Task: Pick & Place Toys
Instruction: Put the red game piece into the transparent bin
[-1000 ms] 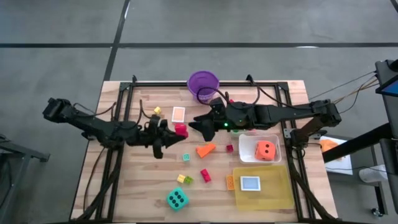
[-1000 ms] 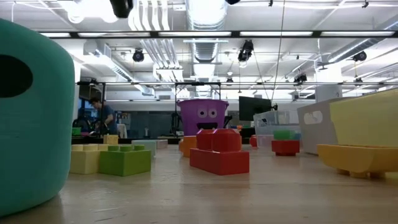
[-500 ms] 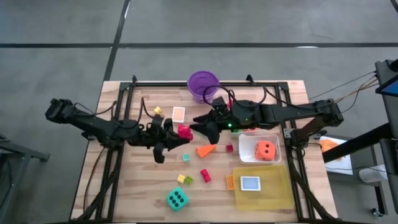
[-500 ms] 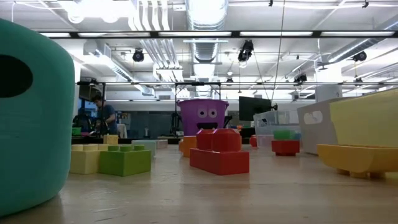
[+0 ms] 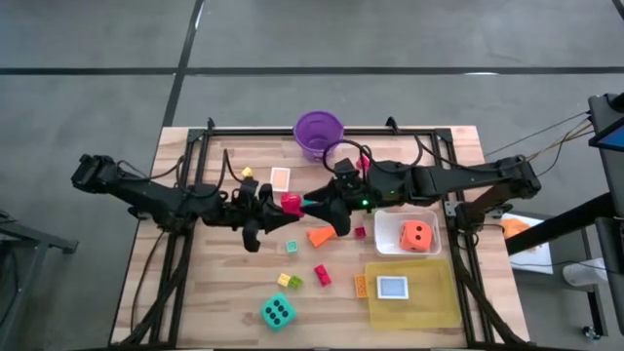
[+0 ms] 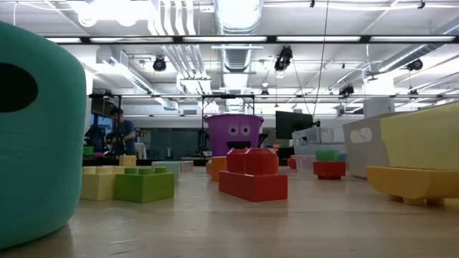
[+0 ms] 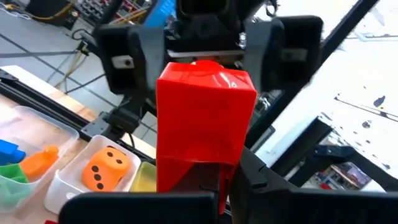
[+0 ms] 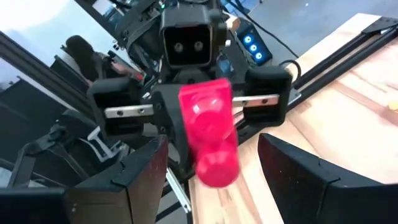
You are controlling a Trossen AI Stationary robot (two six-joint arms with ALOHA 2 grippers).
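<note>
Red block (image 5: 290,203) sits mid-table, clamped in our left gripper (image 5: 276,207); right gripper (image 5: 317,203) faces it with fingers spread, so we should centre them around it before closing.

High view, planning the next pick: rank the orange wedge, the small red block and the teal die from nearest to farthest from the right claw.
1. Orange wedge, just below the right claw at mid-table.
2. Small red block, farther toward the front edge.
3. Teal die, near the front edge, toward the left arm's side.
</note>
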